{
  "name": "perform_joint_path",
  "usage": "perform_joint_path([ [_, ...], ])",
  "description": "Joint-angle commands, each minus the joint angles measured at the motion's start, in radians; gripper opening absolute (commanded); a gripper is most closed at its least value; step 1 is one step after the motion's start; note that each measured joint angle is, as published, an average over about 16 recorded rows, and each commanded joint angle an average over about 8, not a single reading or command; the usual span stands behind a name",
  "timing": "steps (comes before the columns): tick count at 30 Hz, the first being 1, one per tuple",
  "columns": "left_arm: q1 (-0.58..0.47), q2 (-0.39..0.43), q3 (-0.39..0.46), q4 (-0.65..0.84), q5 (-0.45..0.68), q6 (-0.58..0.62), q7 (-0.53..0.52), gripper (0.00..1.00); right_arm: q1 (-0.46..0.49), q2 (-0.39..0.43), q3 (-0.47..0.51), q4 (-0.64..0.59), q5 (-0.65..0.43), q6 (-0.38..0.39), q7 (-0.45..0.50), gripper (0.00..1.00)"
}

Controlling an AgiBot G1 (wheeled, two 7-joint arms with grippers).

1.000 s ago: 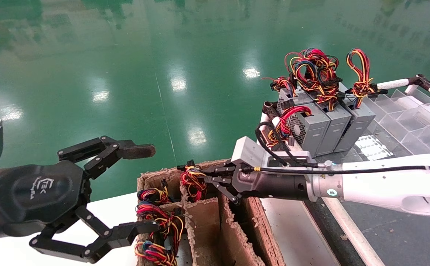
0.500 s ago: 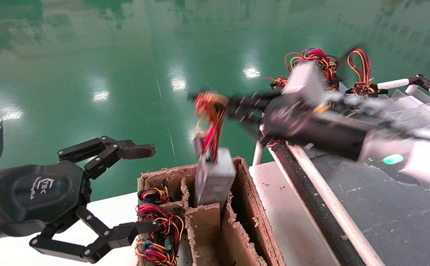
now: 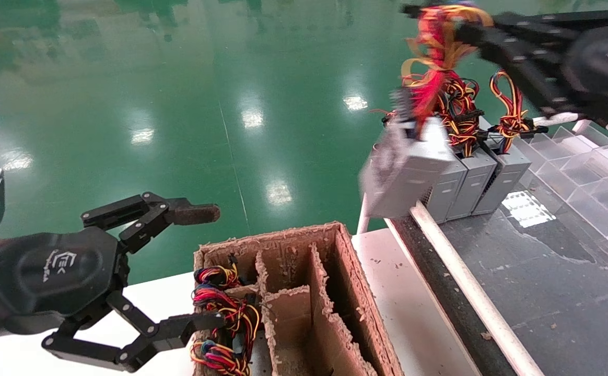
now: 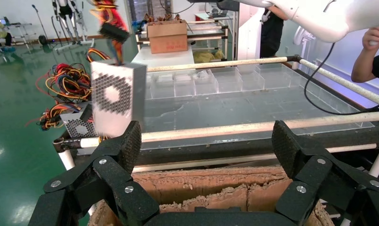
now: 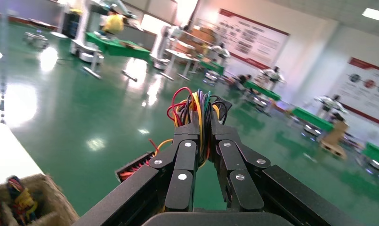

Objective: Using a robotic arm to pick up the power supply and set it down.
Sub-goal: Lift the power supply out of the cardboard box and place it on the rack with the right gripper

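Observation:
My right gripper (image 3: 447,26) is high at the upper right, shut on the red, yellow and orange wire bundle (image 3: 429,57) of a power supply (image 3: 408,167). The silver-grey box hangs tilted by its wires in the air, just in front of the row of similar units (image 3: 474,177) at the black table's edge. The right wrist view shows the right gripper (image 5: 200,123) pinching the wires (image 5: 197,101) between both fingers. In the left wrist view the hanging power supply (image 4: 114,96) shows its perforated fan side. My left gripper (image 3: 202,266) stays open at the lower left, empty.
A brown cardboard box (image 3: 343,245) with dividers stands below, with wire bundles (image 3: 225,313) showing in its left compartment. Clear plastic trays (image 3: 586,167) lie on the black table (image 3: 544,292) behind a white rail (image 3: 466,282). A person's hand (image 4: 373,37) is seen far off.
My right gripper has pulled the power supply by its wires up out of the cardboard box's middle compartment and swung it up and right toward the row of units. The left arm has not moved.

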Motion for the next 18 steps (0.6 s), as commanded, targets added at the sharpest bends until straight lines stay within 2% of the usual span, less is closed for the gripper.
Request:
perform_joint_path([
  [1,0.0,0.0,0.0,0.0,0.0,0.0,0.0,1.0,-0.011,0.036,0.022,-0.012,0.013,-0.005,-0.006,0.0],
  [10,0.0,0.0,0.0,0.0,0.0,0.0,0.0,1.0,-0.094,0.141,0.069,-0.151,0.022,-0.036,-0.064,0.0],
  [18,0.0,0.0,0.0,0.0,0.0,0.0,0.0,1.0,-0.093,0.127,0.034,-0.273,-0.018,-0.069,-0.081,0.0],
])
